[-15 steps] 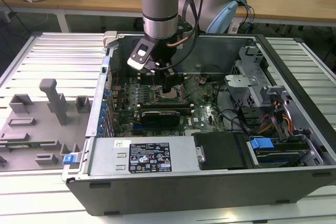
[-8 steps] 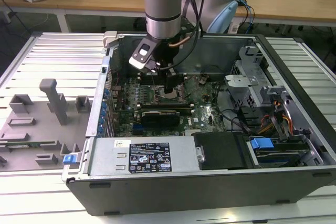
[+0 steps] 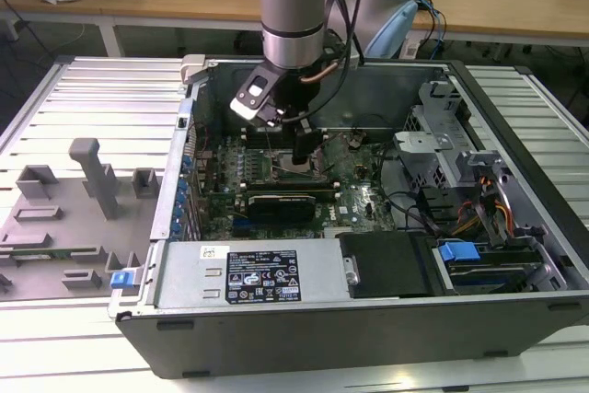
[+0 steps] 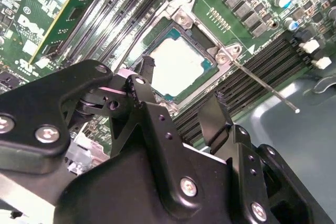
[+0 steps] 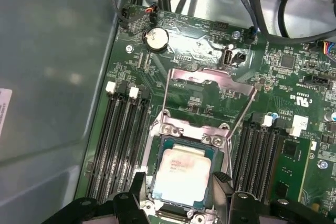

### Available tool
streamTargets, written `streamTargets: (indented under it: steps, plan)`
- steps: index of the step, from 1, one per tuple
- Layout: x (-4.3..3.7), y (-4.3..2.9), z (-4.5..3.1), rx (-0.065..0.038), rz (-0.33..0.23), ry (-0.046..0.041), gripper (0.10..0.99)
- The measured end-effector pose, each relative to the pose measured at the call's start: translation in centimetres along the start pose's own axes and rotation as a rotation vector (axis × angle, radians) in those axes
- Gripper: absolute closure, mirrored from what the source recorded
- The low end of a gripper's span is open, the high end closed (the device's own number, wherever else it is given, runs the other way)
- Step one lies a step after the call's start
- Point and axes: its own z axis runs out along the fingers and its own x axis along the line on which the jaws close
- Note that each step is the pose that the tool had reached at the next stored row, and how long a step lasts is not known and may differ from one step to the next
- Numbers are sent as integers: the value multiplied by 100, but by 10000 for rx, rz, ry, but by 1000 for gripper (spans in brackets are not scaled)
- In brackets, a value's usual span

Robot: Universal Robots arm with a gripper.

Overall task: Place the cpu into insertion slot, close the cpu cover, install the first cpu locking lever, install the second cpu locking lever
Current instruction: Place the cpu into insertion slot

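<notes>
The cpu [image 5: 181, 174], a pale silvery square, lies flat inside the dark-framed insertion slot [image 5: 184, 142], left of centre in the exterior view. The cpu cover [image 5: 205, 77], a thin silvery frame, is swung open.

Arm [image 3: 293, 6] stood near vertical in the exterior view, with a pale blue joint cap above and a grey sleeve below. Wrist [image 3: 293, 51] pointed straight down. Black hand [image 3: 304, 146] hung plumb beneath it, set low. In both wrist views the hand [image 4: 181, 85] [image 5: 179, 182] was spread: two black fingers [image 4: 214, 116] [image 5: 137, 182] well apart, tips level, a clear gap between them, neither pressing on anything. Knuckle links [image 4: 157, 129] behind the fingers were splayed outward, screws showing at the pivots.
</notes>
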Motion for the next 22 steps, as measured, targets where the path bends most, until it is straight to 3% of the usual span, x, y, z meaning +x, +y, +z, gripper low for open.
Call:
streamTargets:
  steps: [3,8,12,18,19,22]
  plan:
    - [0,1,1,0,-14,0,475]
    - [-8,38,6,27,-1138,93,475]
    - [-10,47,11,58,-1615,110,475]
    - [-12,56,14,171,-2349,-2,475]
    - [-13,58,11,192,-2349,-59,475]
    - [-13,62,9,285,-2180,-335,475]
